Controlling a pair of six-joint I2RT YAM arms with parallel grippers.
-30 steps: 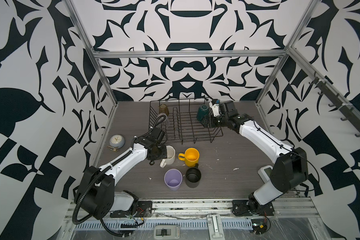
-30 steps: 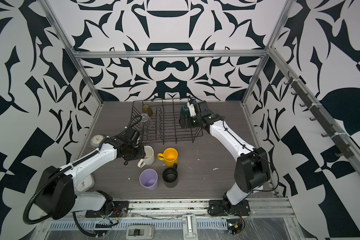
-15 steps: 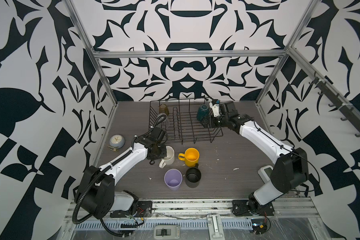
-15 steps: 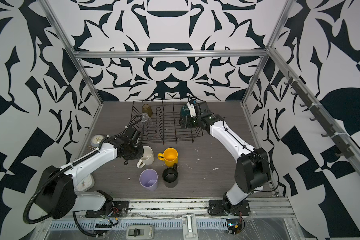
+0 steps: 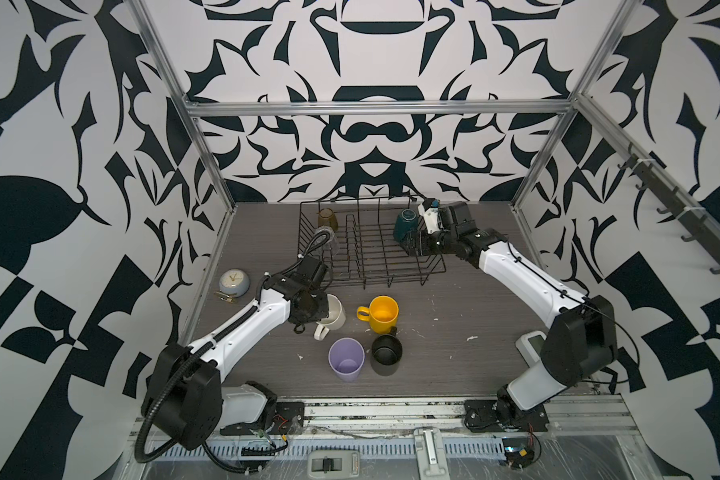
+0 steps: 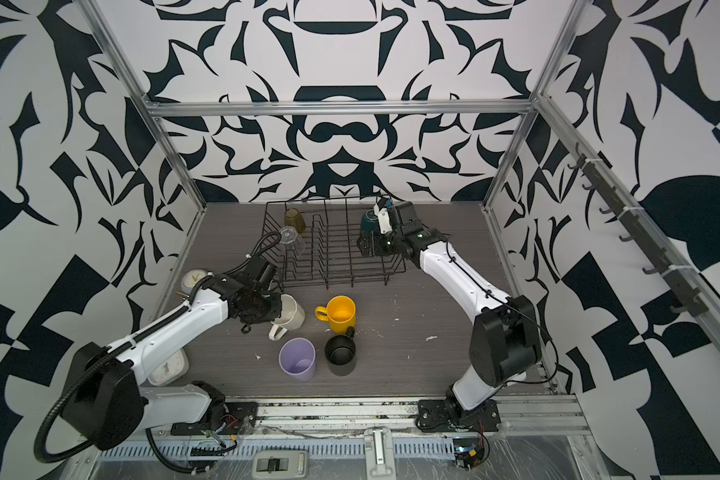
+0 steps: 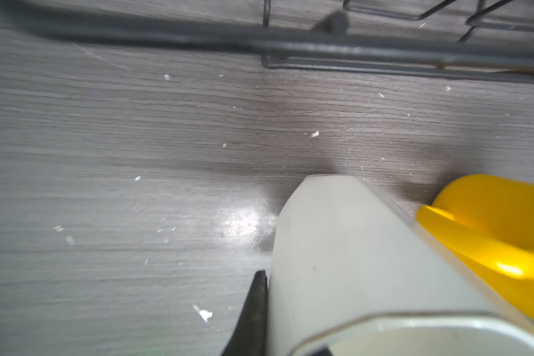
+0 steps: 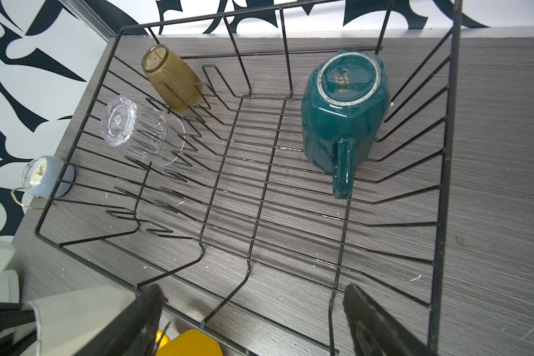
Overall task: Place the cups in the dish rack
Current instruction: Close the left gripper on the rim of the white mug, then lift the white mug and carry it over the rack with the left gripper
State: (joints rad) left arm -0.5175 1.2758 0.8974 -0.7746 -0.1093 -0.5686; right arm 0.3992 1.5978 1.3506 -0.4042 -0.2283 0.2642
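Note:
My left gripper (image 5: 323, 309) (image 7: 270, 283) is shut on the wall of the cream mug (image 5: 335, 316) (image 7: 352, 246), one finger outside and one inside the rim. The mug is held just above the table in front of the dish rack (image 5: 391, 276) (image 8: 444, 154). Beside it are the yellow mug (image 5: 383, 313), the lilac tumbler (image 5: 346, 359) and the black mug (image 5: 386, 353). In the rack, upside down, are the dark-green mug (image 8: 342, 114), the amber tumbler (image 8: 170, 80) and the clear tumbler (image 8: 136, 132). My right gripper (image 5: 418, 246) (image 8: 253, 289) hangs open and holds nothing over the rack's right front, near the green mug.
A round clock (image 5: 234, 281) sits left of the rack by the wall. A square white clock (image 6: 167, 368) lies near the left arm's base. A white device (image 5: 531, 345) sits beside the right arm's base. Metal frame posts edge the table.
My left gripper has closed onto the cream mug's wall. The right arm has not moved.

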